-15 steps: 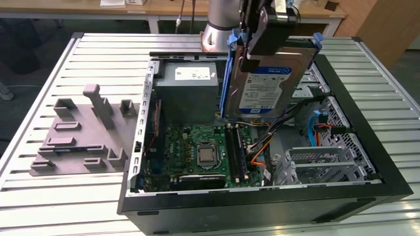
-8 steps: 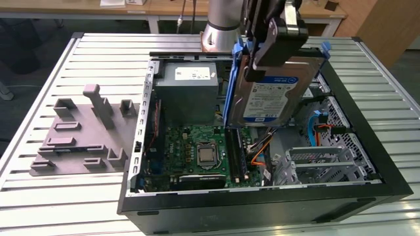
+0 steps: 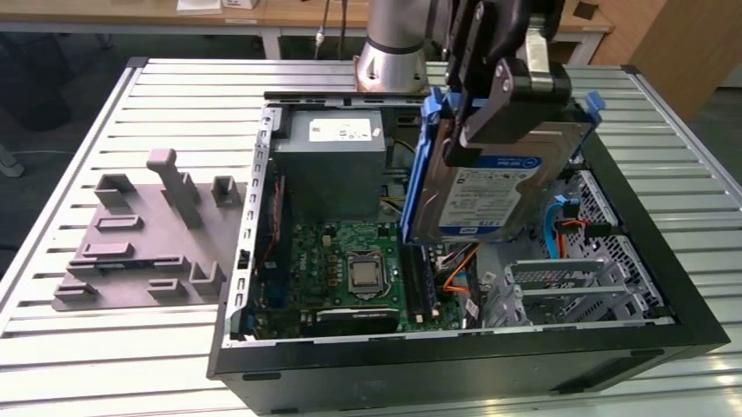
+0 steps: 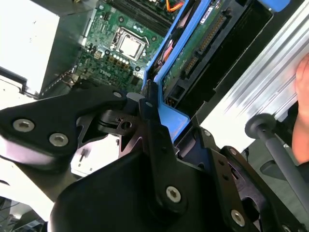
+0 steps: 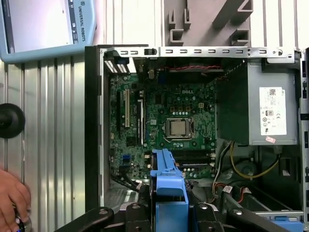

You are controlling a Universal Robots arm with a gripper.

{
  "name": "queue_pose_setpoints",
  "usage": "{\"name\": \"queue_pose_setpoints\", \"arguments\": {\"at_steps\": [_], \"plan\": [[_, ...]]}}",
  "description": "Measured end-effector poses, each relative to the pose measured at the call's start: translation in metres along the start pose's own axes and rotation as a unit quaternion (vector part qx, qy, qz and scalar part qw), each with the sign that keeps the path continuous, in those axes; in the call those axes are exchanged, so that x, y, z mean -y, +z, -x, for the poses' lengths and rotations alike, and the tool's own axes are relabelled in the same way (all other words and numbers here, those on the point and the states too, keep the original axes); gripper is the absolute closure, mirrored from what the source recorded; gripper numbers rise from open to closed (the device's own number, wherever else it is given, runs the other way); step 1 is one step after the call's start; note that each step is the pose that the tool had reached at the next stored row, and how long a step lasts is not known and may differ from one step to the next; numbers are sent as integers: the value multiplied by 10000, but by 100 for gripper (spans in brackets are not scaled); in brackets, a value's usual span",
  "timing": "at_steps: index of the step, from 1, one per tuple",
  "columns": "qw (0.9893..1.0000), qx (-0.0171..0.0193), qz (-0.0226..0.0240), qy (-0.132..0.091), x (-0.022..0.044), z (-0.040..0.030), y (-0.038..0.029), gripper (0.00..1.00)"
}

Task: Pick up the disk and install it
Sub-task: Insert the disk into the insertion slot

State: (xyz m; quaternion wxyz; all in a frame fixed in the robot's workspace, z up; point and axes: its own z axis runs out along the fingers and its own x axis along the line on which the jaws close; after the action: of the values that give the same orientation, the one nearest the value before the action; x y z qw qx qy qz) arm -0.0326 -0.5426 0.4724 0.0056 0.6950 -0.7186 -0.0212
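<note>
The disk [image 3: 493,195], a silver drive with a white-and-blue label in a blue plastic frame, hangs on edge above the open computer case [image 3: 464,369]. My gripper [image 3: 464,143] is shut on its upper end. In the second wrist view the disk's blue frame runs away from the black fingers [image 4: 149,121]. In the first wrist view the blue frame [image 5: 166,183] sticks out between the gripper's black links over the motherboard [image 5: 169,125].
Inside the case are the grey power-supply box [image 3: 330,165], the motherboard [image 3: 347,269] and a metal drive cage [image 3: 592,278] with orange and blue cables. A grey fixture plate [image 3: 139,234] lies on the exterior view's left. A person's hand [image 5: 12,198] rests near a pendant [image 5: 43,29].
</note>
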Motion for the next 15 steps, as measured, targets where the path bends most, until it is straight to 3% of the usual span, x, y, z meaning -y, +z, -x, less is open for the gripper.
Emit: {"name": "queue_pose_setpoints", "arguments": {"at_steps": [8,15], "plan": [[10000,-1,0,0,163,-36,10,64],[10000,-1,0,0,209,-201,39,64]]}}
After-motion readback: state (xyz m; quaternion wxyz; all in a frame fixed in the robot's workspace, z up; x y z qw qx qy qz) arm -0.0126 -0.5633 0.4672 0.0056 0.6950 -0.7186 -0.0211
